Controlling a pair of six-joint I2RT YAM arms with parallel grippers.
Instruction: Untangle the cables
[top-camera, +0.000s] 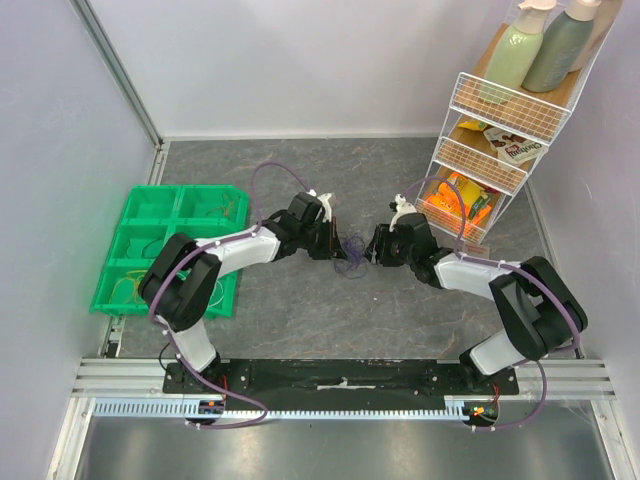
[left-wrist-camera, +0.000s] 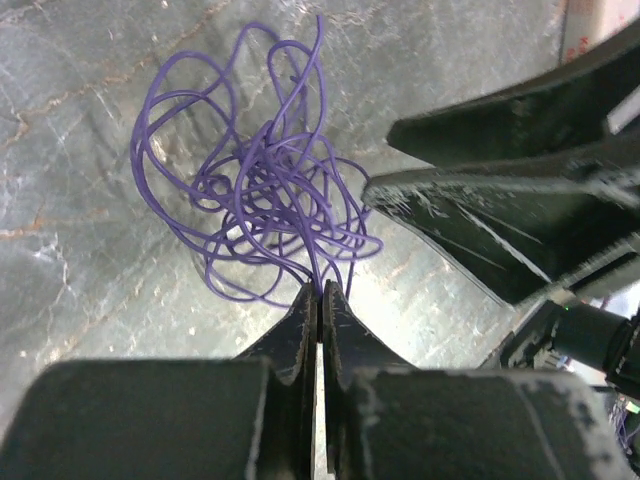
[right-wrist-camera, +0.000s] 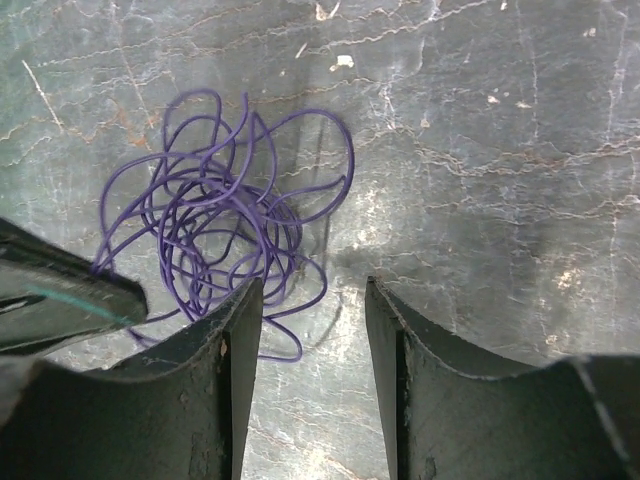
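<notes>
A tangle of thin purple cable (top-camera: 349, 254) lies on the grey mat between my two grippers. In the left wrist view the tangle (left-wrist-camera: 262, 180) sits just ahead of my left gripper (left-wrist-camera: 320, 292), whose jaws are pressed together on a purple strand at their tips. My left gripper (top-camera: 337, 246) is at the tangle's left side. My right gripper (top-camera: 373, 248) is at its right side. In the right wrist view my right gripper (right-wrist-camera: 312, 285) is open and empty, with the tangle (right-wrist-camera: 215, 215) ahead and to the left, beside its left finger. Only purple wire shows here.
A green compartment bin (top-camera: 165, 215) stands at the left with thin wires in some cells. A white wire rack (top-camera: 500, 110) with bottles and packets stands at the back right. Grey walls close the left, back and right sides.
</notes>
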